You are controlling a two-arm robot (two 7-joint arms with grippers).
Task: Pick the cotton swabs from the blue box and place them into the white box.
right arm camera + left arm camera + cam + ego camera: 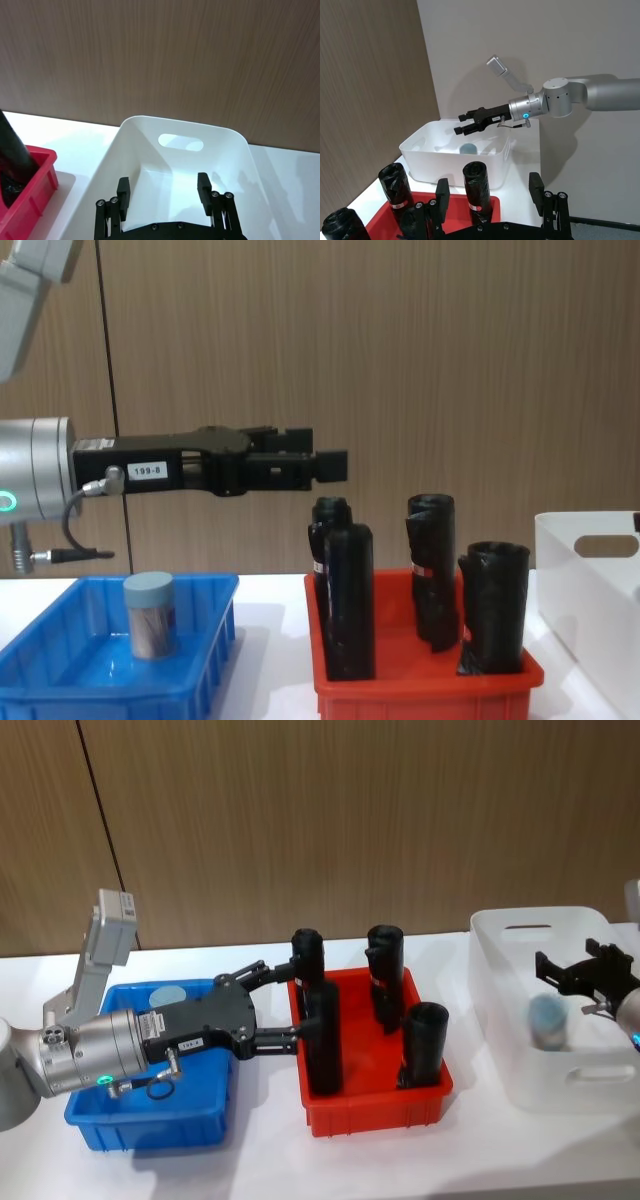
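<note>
One swab tub (pixel 150 615) stands upright in the blue box (pixel 60 680), lid up and long axis vertical. Its swabs stand on end behind the clear wall, and no writing can be made out on it. In the head view its pale lid shows toward the back of the box, just behind the left arm. A second tub (pixel 548 1020) stands upright on the floor of the white box (pixel 590 1085), also lid up.

The left gripper (pixel 335 465) hangs well above the table and reaches level toward the robot's right, from over the blue box to the near edge of the red bin (pixel 380 1110). Its fingers are spread with nothing between them. A white label (pixel 147 471) on its body seems to read "199-8".

The right gripper (pixel 163 186) hovers over the white box with its fingers apart and empty.

The red bin sits between the two boxes and holds four black rolls (pixel 350 605), all upright. Some rolls show a small red-and-white band, too small to read.
</note>
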